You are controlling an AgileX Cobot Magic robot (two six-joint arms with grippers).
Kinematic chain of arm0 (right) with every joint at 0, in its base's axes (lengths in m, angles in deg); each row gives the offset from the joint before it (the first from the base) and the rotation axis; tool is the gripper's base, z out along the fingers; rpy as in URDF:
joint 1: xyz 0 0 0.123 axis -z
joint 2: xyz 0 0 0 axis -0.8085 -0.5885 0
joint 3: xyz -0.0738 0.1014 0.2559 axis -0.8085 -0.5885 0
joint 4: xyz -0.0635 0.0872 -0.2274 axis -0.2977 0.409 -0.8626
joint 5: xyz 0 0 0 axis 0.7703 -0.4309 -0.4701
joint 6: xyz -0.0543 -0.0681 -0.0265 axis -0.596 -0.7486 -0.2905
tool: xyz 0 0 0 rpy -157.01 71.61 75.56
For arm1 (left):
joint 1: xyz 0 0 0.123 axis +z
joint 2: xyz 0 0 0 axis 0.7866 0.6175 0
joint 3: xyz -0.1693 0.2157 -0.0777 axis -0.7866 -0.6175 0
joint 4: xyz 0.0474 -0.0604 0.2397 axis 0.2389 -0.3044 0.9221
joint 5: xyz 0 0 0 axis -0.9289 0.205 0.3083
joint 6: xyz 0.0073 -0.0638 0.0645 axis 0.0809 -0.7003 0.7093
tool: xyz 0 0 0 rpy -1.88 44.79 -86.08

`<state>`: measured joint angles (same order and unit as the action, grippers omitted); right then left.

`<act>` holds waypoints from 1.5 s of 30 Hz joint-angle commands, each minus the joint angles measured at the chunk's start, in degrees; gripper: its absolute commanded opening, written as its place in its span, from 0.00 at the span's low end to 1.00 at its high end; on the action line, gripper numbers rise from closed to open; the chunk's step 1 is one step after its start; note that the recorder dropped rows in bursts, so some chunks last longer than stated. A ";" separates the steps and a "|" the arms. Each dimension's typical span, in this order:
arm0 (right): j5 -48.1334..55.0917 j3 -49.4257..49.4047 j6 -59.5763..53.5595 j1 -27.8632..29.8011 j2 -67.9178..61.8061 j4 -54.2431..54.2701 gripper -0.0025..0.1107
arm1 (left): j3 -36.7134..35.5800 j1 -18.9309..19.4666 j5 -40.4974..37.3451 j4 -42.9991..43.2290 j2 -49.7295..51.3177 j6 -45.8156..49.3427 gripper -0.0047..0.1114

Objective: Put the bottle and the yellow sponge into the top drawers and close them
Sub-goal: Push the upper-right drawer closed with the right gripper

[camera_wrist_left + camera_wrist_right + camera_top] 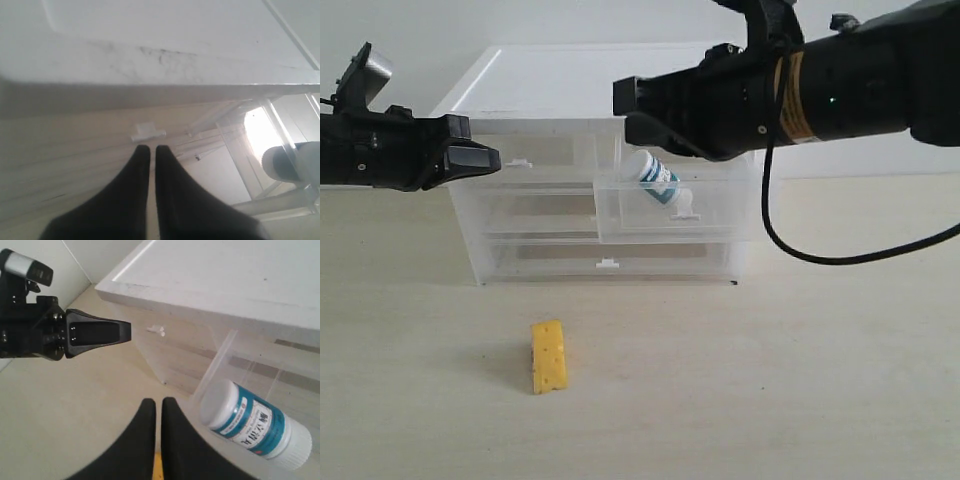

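Both pairs of jaws are pressing together, empty. The left gripper [150,148] is hovering with the handle tab [148,132] of the closed left top drawer [550,172] just ahead. The bottle [255,425] is lying tilted in the pulled-out right top drawer [720,222] — just beside the right gripper [158,402]. The yellow sponge [548,357] is resting on the table [820,380], well apart from both.

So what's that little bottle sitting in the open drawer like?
The bottle is small, white and plastic-looking, with a rounded body, a white cap and a printed blue-teal label. It is capped and lies tilted inside the pulled-out right top drawer, visible through the drawer's translucent wall. Only the drawer touches it.
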<state>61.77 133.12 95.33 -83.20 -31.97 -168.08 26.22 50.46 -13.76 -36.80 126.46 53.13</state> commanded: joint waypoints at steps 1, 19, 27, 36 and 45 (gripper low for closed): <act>0.93 -0.50 -0.75 0.13 0.02 -0.20 0.02 | -0.16 0.06 -0.69 -0.08 -0.07 0.44 0.07; 9.10 -0.39 -4.39 0.13 -5.07 -0.20 0.02 | -0.16 0.06 -0.28 -0.08 -0.07 0.44 0.07; -2.16 3.63 -4.14 0.13 -4.52 2.23 0.02 | -0.16 0.06 -0.28 -0.08 -0.07 0.44 0.07; 4.88 4.14 -2.17 0.13 -7.69 0.00 0.02 | -0.16 0.06 -0.43 -0.08 -0.07 0.44 0.07; 13.18 4.14 -4.93 0.13 -8.35 -0.20 0.02 | -0.16 0.06 -0.43 -0.08 -0.07 0.44 0.07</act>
<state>71.90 137.12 91.85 -83.20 -41.84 -168.10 26.22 50.46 -13.86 -36.70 126.46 53.13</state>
